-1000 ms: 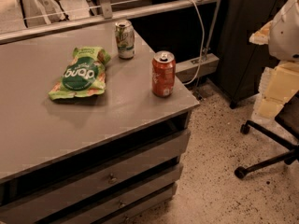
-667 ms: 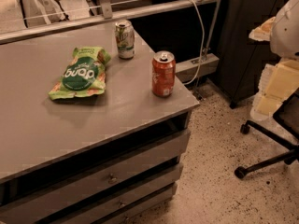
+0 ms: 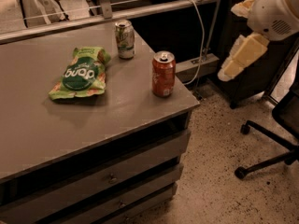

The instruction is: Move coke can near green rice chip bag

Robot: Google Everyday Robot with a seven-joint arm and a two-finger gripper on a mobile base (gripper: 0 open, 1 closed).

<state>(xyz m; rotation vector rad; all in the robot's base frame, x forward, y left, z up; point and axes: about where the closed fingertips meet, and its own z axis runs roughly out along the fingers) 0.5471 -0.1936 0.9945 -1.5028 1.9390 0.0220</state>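
Observation:
The coke can point(image 3: 163, 73) stands upright near the right edge of the grey table point(image 3: 93, 129), red-orange with a silver top. The green rice chip bag point(image 3: 79, 73) lies flat to its left, about a can's width or two away, light green with a dark green round patch. My gripper point(image 3: 239, 56) hangs in the air off the table's right side, beyond the edge and to the right of the coke can, a little higher than its top. It holds nothing and touches nothing.
A green-and-silver soda can point(image 3: 124, 39) stands behind the coke can, close to the bag's upper right corner. The table has drawers point(image 3: 112, 176) in front. A black office chair base point(image 3: 266, 148) stands on the speckled floor at right. A cable point(image 3: 202, 36) hangs behind the table.
My arm and gripper have moved left and up, closer to the table's right edge. The cans and the bag have not moved.

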